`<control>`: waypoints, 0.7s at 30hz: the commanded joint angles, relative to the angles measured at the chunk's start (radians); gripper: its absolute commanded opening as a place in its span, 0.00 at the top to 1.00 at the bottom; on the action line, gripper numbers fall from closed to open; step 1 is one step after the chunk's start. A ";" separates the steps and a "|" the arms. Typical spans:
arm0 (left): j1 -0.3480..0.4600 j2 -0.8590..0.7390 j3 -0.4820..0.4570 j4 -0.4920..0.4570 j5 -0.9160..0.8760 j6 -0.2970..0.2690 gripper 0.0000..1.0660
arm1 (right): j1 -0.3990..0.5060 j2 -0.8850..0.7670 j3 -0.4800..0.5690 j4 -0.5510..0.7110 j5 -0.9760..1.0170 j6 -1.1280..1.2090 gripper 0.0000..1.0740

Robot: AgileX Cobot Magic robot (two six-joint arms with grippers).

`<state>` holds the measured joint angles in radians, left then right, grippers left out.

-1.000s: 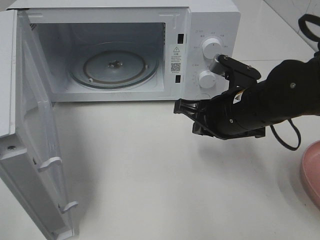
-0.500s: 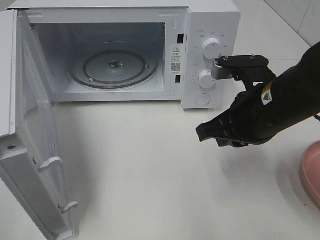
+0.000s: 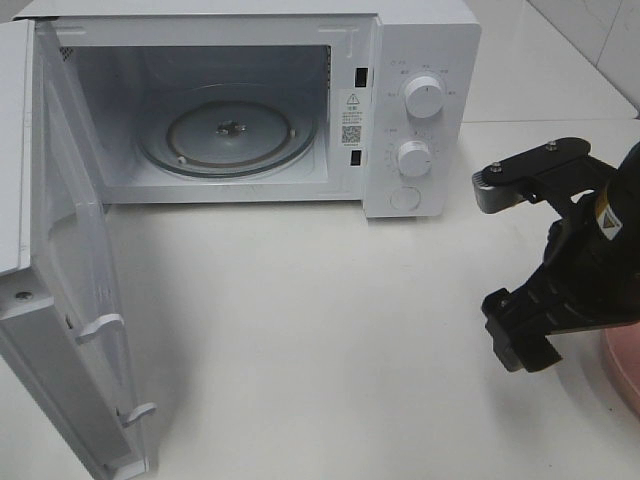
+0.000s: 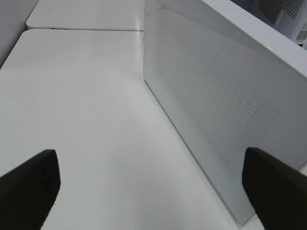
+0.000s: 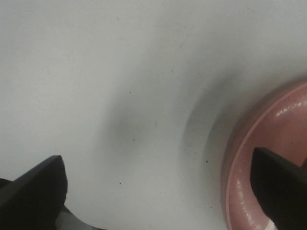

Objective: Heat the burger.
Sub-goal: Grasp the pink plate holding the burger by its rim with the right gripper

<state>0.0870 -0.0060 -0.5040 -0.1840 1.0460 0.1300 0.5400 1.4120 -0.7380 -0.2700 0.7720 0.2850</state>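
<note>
While its two dark fingers (image 5: 33,189) stand wide apart with nothing between them, the right end effector (image 5: 158,191) hangs released above the plain white surface (image 5: 120,72), and one fingertip sits just over the raised rim of the glossy pink round plate (image 5: 249,158). From the high camera the same end effector (image 3: 520,338) points down toward the surface (image 3: 300,320) at the right side of the scene, its black arm rising behind it, with only a sliver of the pink round plate (image 3: 622,365) showing at the frame's edge beside it. The burger cannot be seen in any of the three views. Well to the left of that arm stands the white microwave oven (image 3: 420,60), its hinged white door (image 3: 70,300) swung fully open toward the camera, the round clear glass turntable (image 3: 228,132) lying bare inside the lit cavity, and two round white knobs (image 3: 423,97) set one above the other on the control panel. The left end effector (image 4: 153,191) is likewise released, fingers spread and gripping nothing, hovering over the surface next to a white perforated panel (image 4: 216,110) that appears to be the outer face of the open door.
</note>
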 commanded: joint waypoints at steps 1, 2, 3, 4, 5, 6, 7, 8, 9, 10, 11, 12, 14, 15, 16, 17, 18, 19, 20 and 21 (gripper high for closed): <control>-0.006 -0.020 0.000 -0.001 -0.008 0.001 0.08 | -0.015 -0.007 0.002 -0.018 0.022 0.007 0.08; -0.006 -0.020 0.000 -0.001 -0.008 0.001 0.08 | -0.043 -0.007 0.002 -0.014 0.021 0.007 0.10; -0.006 -0.020 0.000 -0.001 -0.008 0.001 0.08 | -0.060 -0.007 0.002 -0.014 0.023 0.007 0.10; -0.006 -0.020 0.000 -0.001 -0.008 0.001 0.08 | -0.060 -0.007 0.002 -0.014 0.023 0.007 0.10; -0.006 -0.020 0.000 -0.001 -0.008 0.001 0.08 | -0.094 -0.007 0.002 -0.014 0.023 0.007 0.12; -0.006 -0.020 0.000 -0.001 -0.008 0.001 0.08 | -0.110 -0.007 0.002 -0.014 0.023 0.007 0.12; -0.006 -0.020 0.000 -0.001 -0.008 0.001 0.08 | -0.110 -0.007 0.002 -0.014 0.023 0.007 0.12; -0.006 -0.020 0.000 -0.001 -0.008 0.001 0.08 | -0.146 -0.007 0.002 -0.014 0.023 0.007 0.14; -0.006 -0.020 0.000 -0.001 -0.008 0.001 0.08 | -0.164 -0.007 0.002 -0.014 0.023 0.007 0.15; -0.006 -0.020 0.000 -0.001 -0.008 0.001 0.08 | -0.164 -0.007 0.002 -0.014 0.023 0.007 0.15; -0.006 -0.020 0.000 -0.001 -0.008 0.001 0.08 | -0.193 -0.007 0.002 -0.014 0.026 0.007 0.17; -0.006 -0.020 0.000 -0.001 -0.008 0.001 0.08 | -0.208 -0.007 0.002 -0.014 0.030 0.007 0.18; -0.006 -0.020 0.000 -0.001 -0.008 0.001 0.08 | -0.235 -0.007 0.002 -0.014 0.046 0.007 0.20; -0.006 -0.020 0.000 -0.001 -0.008 0.001 0.08 | -0.235 -0.007 0.002 -0.014 0.046 0.007 0.20; -0.006 -0.020 0.000 -0.001 -0.008 0.001 0.08 | -0.261 -0.007 0.002 -0.014 0.057 0.007 0.22; -0.006 -0.020 0.000 -0.001 -0.008 0.001 0.08 | -0.273 -0.007 0.002 -0.017 0.064 0.007 0.22; -0.006 -0.020 0.000 -0.001 -0.008 0.001 0.08 | -0.273 -0.007 0.002 -0.017 0.064 0.007 0.22; -0.006 -0.020 0.000 -0.001 -0.008 0.001 0.08 | -0.291 -0.007 0.002 -0.017 0.071 0.007 0.23; -0.006 -0.020 0.000 -0.001 -0.008 0.001 0.08 | -0.301 -0.007 0.009 -0.017 0.065 0.007 0.24; -0.006 -0.020 0.000 -0.001 -0.008 0.001 0.08 | -0.301 -0.007 0.009 -0.017 0.065 0.007 0.24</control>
<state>0.0870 -0.0060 -0.5040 -0.1840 1.0460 0.1300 0.2500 1.4120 -0.7370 -0.2790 0.8340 0.2860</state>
